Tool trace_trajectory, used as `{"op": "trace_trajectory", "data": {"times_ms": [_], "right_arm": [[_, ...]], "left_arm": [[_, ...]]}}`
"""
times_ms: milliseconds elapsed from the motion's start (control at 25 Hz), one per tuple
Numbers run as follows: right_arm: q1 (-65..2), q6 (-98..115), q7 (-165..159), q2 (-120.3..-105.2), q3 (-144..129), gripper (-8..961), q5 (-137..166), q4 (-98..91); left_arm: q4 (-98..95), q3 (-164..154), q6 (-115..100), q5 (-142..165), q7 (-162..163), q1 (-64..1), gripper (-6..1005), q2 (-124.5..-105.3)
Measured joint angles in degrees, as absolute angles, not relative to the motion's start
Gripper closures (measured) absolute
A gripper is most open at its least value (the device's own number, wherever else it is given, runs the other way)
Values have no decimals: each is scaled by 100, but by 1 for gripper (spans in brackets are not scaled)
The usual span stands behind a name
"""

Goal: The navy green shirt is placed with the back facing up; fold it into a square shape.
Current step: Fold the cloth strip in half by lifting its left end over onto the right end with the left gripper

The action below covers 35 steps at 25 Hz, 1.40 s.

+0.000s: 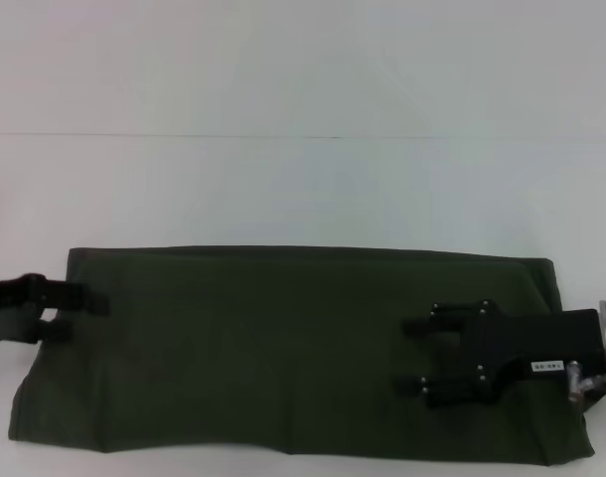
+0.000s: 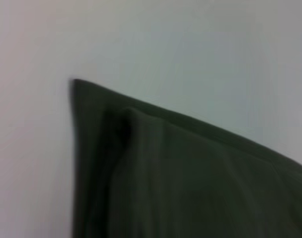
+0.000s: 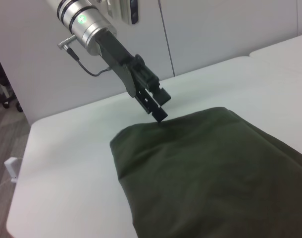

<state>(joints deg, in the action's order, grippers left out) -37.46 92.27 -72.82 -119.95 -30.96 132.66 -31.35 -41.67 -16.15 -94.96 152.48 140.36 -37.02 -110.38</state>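
Shirt (image 1: 283, 348) long band, edges flat | left gripper (image 1: 79, 313) parted at left edge | right gripper (image 1: 417, 353) spread, empty

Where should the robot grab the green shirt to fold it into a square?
Probably by the short end of the shirt on the robot's left, coming in from that side. It lies as a long flat band on the table, so lifting one end over the other would make it squarer. The left gripper is already there.

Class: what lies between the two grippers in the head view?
Only the shirt: bare green cloth runs from the left gripper to the right gripper.
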Motion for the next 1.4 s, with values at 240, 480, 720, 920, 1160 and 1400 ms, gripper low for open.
{"op": "trace_trajectory", "data": {"times_ms": [240, 480, 720, 920, 1160, 1400], "right_arm": [[-3756, 9197, -7277, -11987, -3102, 116, 13247, -3147], [-3753, 9195, -7286, -11985, -3083, 116, 13244, -3171], [-3744, 9193, -7300, -11987, -3087, 115, 13244, -3185], [-3725, 9193, -7285, -11987, -3100, 115, 13244, -3186], [-3713, 9192, -7281, -11987, -3100, 116, 13245, -3179], [-3698, 9118, -7305, -11987, -3102, 115, 13245, -3172]], "left_arm": [[-4163, -2002, -8911, 15423, 14232, -3660, 208, -11109], [-4146, -2118, -8484, 15547, 14298, -3654, 207, -11133], [-4170, -2099, -8342, 15567, 14305, -3629, 206, -11144], [-4193, -2112, -8362, 15578, 14304, -3632, 205, -11125], [-4193, -2132, -8250, 15597, 14260, -3647, 203, -11145], [-4204, -2205, -8125, 15630, 14170, -3650, 201, -11135]]}}
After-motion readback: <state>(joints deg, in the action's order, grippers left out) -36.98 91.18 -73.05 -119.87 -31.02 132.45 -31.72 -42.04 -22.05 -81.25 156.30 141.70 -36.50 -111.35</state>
